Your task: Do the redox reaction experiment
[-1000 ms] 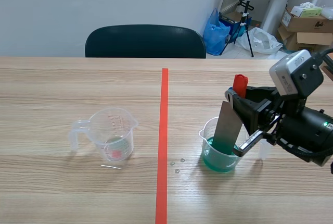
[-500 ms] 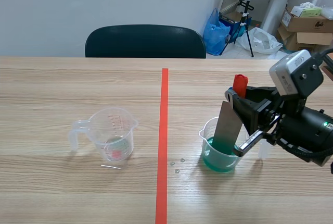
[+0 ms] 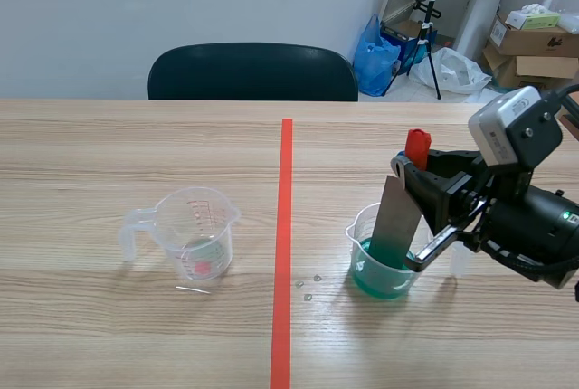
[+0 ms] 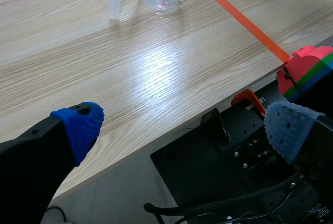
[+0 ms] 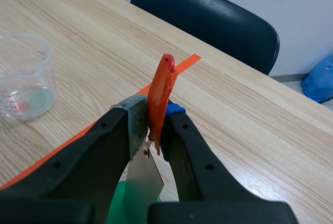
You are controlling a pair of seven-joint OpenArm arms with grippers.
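Observation:
My right gripper [image 3: 414,192] is shut on a grey metal sheet [image 3: 395,217] topped by an orange-red clip [image 3: 416,147]. The sheet stands tilted, its lower end dipped in the blue-green liquid of a small clear beaker [image 3: 380,267] right of the tape line. In the right wrist view the fingers [image 5: 117,130] press sheet [image 5: 143,179] and clip [image 5: 160,99] together above the green liquid [image 5: 115,211]. A clear measuring cup [image 3: 194,233] with a handle and a little liquid stands left of the line. My left gripper [image 4: 182,125] is open beyond the table's near edge, out of the scene view.
The beaker's clear handle is on its right side. A few tiny clear bits [image 3: 308,286] lie by the tape line. A dark chair [image 3: 253,71] is behind the table. Under the left gripper sits black robot hardware [image 4: 244,140].

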